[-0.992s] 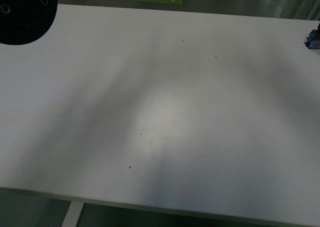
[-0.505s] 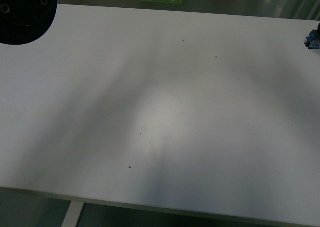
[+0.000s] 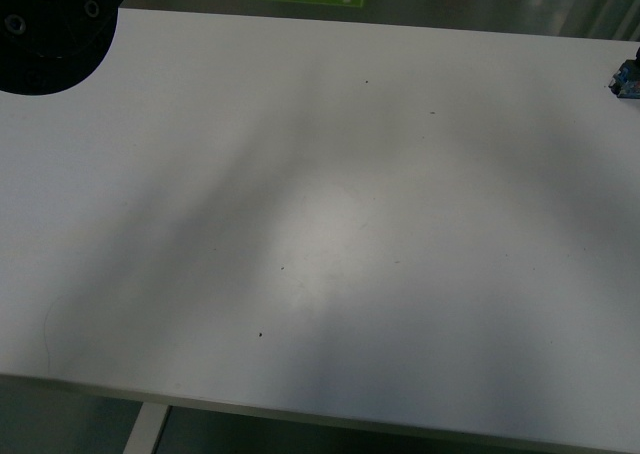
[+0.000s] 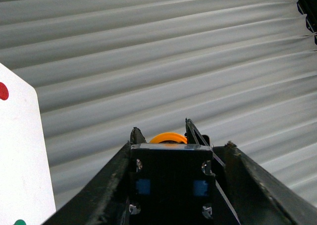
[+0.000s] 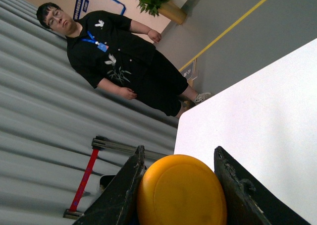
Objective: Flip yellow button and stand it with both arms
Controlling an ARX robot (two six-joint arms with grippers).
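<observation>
The yellow button is held off the table between both grippers and does not show in the front view. In the left wrist view my left gripper (image 4: 178, 150) is shut on its black contact block (image 4: 171, 183), which has two blue squares; the orange-yellow cap (image 4: 168, 137) peeks out behind it. In the right wrist view my right gripper (image 5: 179, 158) is shut on the round yellow cap (image 5: 181, 193), with a black finger on each side. Part of an arm shows in the front view.
The white table (image 3: 320, 224) fills the front view. A blue-black switch (image 3: 627, 79) sits at its far right edge and a round black body (image 3: 50, 29) at the far left corner. A person in black (image 5: 114, 51) stands beyond the table by a grey corrugated wall.
The round black body at the far left corner has shifted slightly. Nothing else on the table has moved.
</observation>
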